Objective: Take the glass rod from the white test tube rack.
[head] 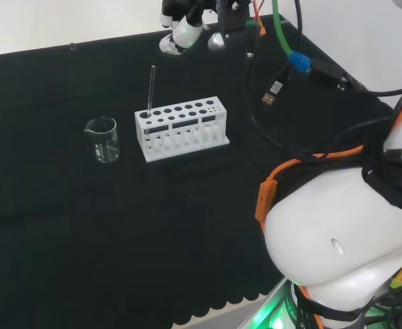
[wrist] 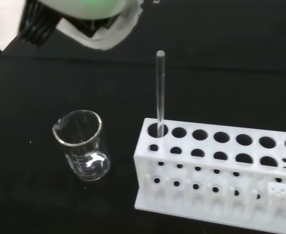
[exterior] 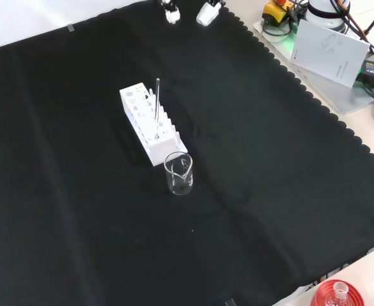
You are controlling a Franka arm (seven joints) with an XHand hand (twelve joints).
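A laboratory robot bench is showing here. Black cloth (exterior: 78,210) is covering the bench, and lab glassware is standing on it: a white rack (head: 181,127) is holding a glass rod (head: 151,88) upright, with a clear beaker (head: 103,140) beside it. Cables (head: 283,75) are running beside the white arm (head: 337,233), and a flask on a red stand (exterior: 337,294) is sitting at the cloth's edge.

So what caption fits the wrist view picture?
A glass rod stands in the white rack's end hole beside an empty beaker.
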